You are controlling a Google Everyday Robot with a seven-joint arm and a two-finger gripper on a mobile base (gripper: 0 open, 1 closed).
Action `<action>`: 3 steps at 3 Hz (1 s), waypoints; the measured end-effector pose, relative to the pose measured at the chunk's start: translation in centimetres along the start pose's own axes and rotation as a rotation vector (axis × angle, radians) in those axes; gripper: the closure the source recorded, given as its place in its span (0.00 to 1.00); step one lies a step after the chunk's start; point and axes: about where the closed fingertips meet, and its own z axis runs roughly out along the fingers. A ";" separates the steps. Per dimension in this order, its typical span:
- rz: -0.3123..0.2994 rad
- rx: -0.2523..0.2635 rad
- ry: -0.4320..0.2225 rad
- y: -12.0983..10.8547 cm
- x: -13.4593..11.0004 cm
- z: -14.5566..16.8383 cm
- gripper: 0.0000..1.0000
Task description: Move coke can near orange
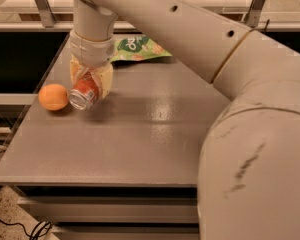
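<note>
Near the left edge of the grey table (155, 149), the coke can (85, 91) is held in the gripper (91, 86). Can is tilted, lying roughly on its side: silver end faces down-left toward the camera, red body with white lettering runs up into the gripper. Pale yellowish fingers (106, 80) are clamped on the can's body, one on either side. Cannot tell whether the can's lower end rests on the tabletop or sits just above it; a soft shadow lies on the surface to its right. Orange (53, 97) sits on the table just beside the can's silver end, to its left in the view, close to the table's left edge. Contact between can and orange: cannot tell, the gap is very slight if there is one. Gripper hangs from a white cylindrical wrist (92, 31) that comes almost straight down over the can. White arm (190, 31) runs from the wrist across the top of the view, then bends into a wide segment filling the right foreground. Green snack bag (138, 48) lies flat at the back of the table, behind and to the right of the gripper, well apart from can and orange. Dark cable (32, 229) lies on the speckled floor (2, 211) at lower left, below the table front.
</note>
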 end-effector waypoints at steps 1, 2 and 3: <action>-0.042 0.000 -0.001 -2.5 0.6 0.5 1.00; -0.060 0.005 -0.004 -4.0 1.4 0.9 1.00; -0.062 0.007 -0.012 -4.8 2.0 1.3 0.83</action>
